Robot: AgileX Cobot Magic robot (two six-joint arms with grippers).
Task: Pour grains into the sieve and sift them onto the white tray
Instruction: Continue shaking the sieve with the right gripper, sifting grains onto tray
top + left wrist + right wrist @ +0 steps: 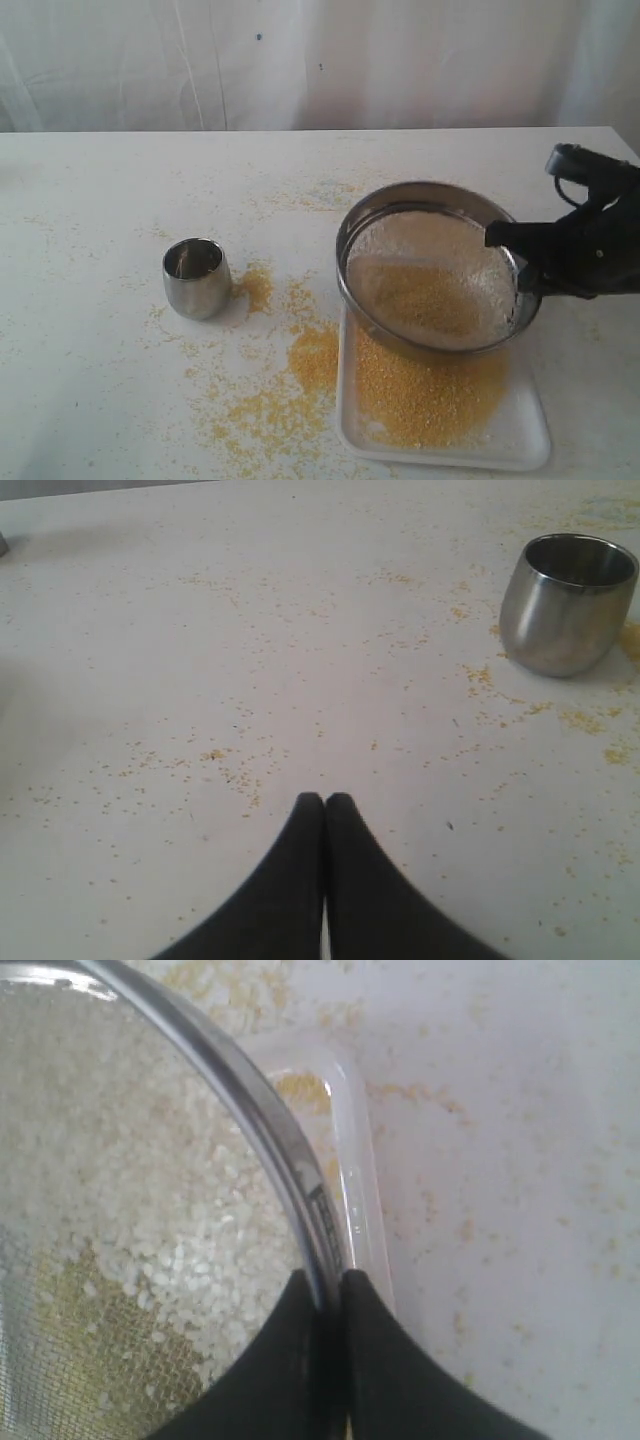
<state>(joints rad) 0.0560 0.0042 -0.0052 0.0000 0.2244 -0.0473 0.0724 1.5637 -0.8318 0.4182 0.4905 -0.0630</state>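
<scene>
White tray (520,440) is lying lower right, holding grains (420,390); right gripper (325,1278) is pinching the sieve (420,190) by its rim; left gripper (324,800) is sitting closed, empty.

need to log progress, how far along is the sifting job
Done: cup stands apart on the table; grains are in the sieve, golden ones already cover the tray. In hand: right gripper shut on the sieve rim, holding it tilted over the tray. Left: maybe more sifting, since pale grains sit on the mesh.
</scene>
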